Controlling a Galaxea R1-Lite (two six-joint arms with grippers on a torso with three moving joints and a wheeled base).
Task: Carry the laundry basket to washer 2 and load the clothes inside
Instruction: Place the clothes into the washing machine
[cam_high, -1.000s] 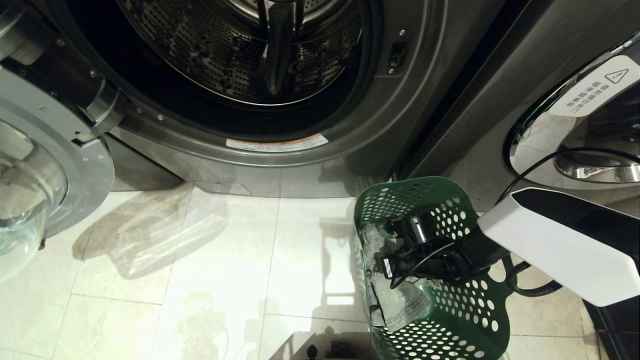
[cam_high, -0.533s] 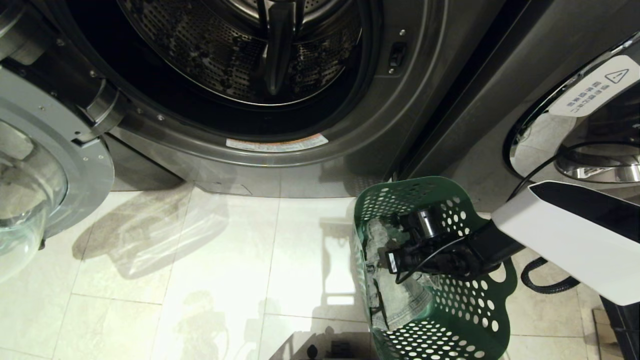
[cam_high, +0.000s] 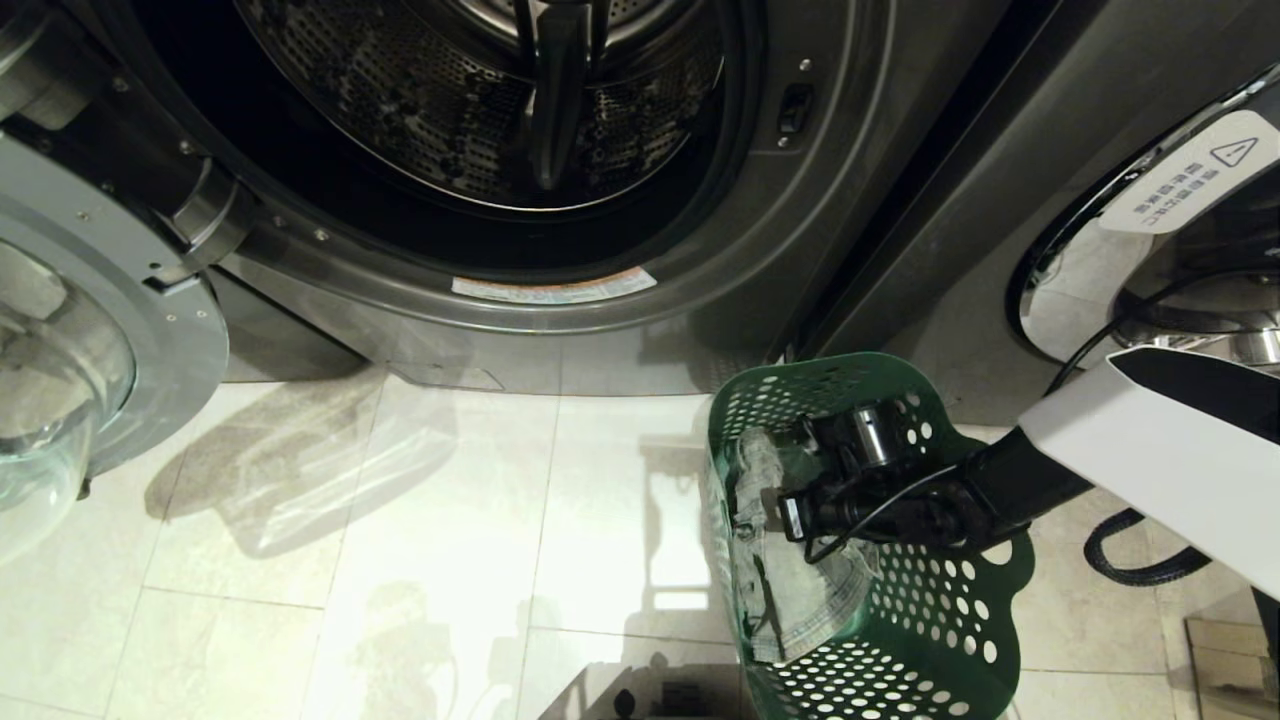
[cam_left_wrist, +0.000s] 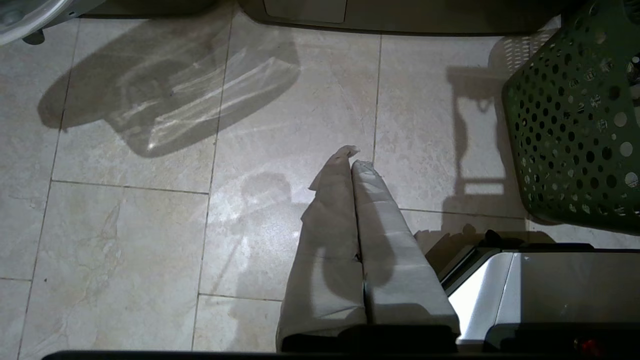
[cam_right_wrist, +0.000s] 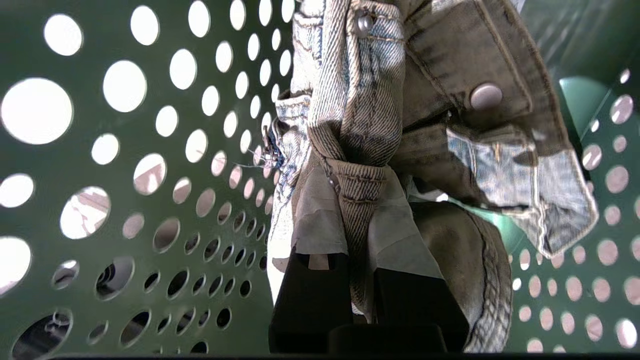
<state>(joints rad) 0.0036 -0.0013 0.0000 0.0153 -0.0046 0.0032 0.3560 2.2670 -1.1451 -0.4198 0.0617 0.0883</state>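
Beside the open washer (cam_high: 480, 150), your laundry basket (cam_high: 930, 640) sits on the floor: carrying looks done. Right claw (cam_right_wrist: 357, 225) is pinched tight on the clothes (cam_right_wrist: 400, 100), inside the basket; loading remains. Left claw (cam_left_wrist: 352, 165) closed, empty.

A white-shelled right arm (cam_high: 1150, 470) with a black panel, black wrist and looping black cables; pale tape-wrapped fingers (cam_left_wrist: 370, 240).

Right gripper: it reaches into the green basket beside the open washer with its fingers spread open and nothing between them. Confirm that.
Not quite. The right gripper does reach into the laundry basket beside the open washer, but the right wrist view shows its fingers shut on a fold of the clothes, not spread and empty.
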